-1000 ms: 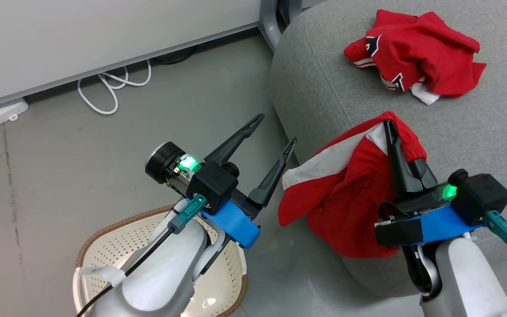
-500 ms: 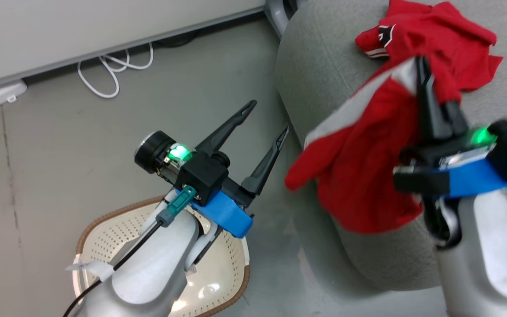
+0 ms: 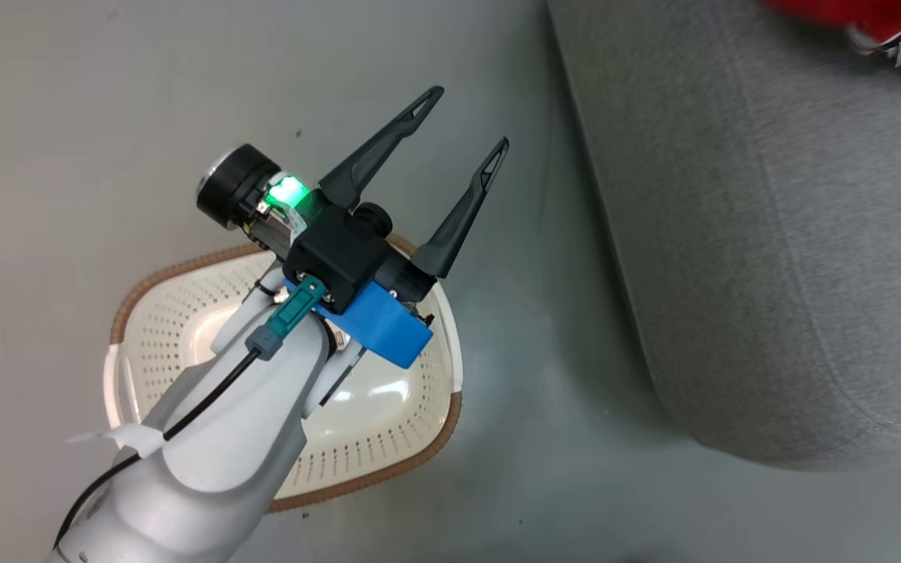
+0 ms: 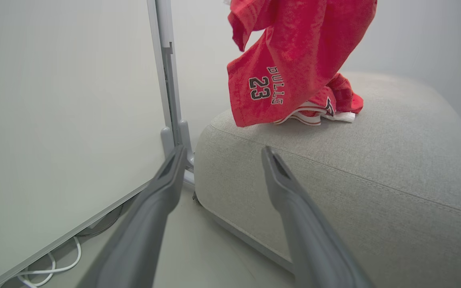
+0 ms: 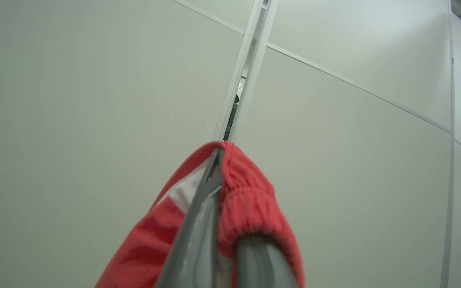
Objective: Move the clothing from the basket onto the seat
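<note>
Here, at the far left of the head view, we see bare grey floor [image 3: 44,117], and on it the basket [image 3: 155,328], brown rim up, its glossy cream base catching the light. Our left arm reaches over the basket. The left pincer [image 3: 469,117] hovers above the floor just past the rim, its two fingers spread wide with nothing between them. The left wrist view looks through that gap toward the seat's corner, with a white wall panel [image 4: 54,100] off to the left and a white cable [image 4: 54,264] at its foot. Right of the pincer lies the seat [image 3: 771,234], apart from the fingers, with a strip of floor between it and the basket. The clothing [image 3: 873,19] shows as a red edge at the head view's top right corner, over the seat's far part. From the left wrist we make out two pieces there. A crumpled garment [image 4: 328,108] with white and black stripe trim lies on the seat top. In front of it a hanging garment [image 4: 290,60], lettered BULLS 23, drops from above that view with its hem down at the seat top. Farthest right, the right pincer [image 5: 219,154] is clamped tight on the hanging garment's gathered red band, a white panel of the fabric beside the fingers.
</note>
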